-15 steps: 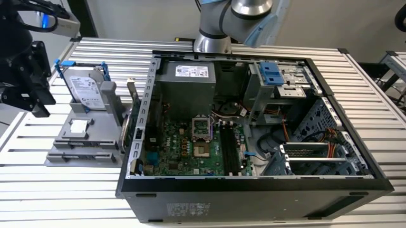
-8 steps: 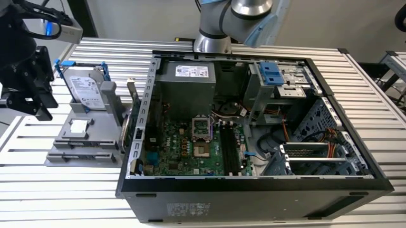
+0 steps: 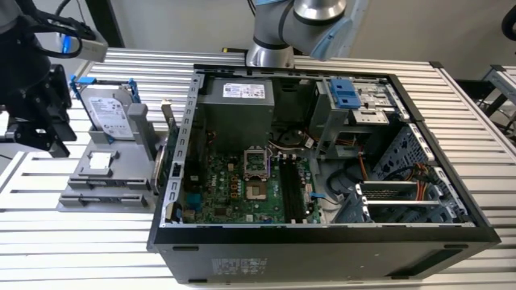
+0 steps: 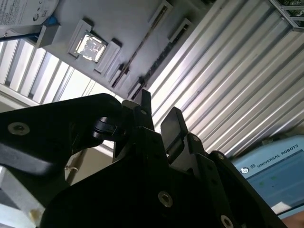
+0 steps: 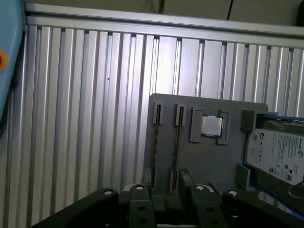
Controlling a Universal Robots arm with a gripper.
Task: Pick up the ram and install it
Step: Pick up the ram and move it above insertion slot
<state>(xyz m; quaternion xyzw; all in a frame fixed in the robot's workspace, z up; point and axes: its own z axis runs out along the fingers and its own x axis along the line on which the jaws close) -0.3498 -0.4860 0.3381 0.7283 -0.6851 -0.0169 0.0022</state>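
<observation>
Black pincer (image 4: 160, 103); grey fixture (image 5: 209, 161); silver drive (image 5: 280, 152), blue rails (image 3: 75, 84); green motherboard (image 3: 234, 187); ribbed table (image 5: 95, 118).

A long, thin dark ram stick (image 5: 176, 147) stands on its long edge on a flat grey holder plate (image 5: 209, 161), each end caught in a small grey bracket of that plate. It is seen edge-on, so its chips cannot be made out. What seems to be a second similar strip (image 5: 155, 147) stands parallel, just beside it and nearer the plate's edge.
</observation>
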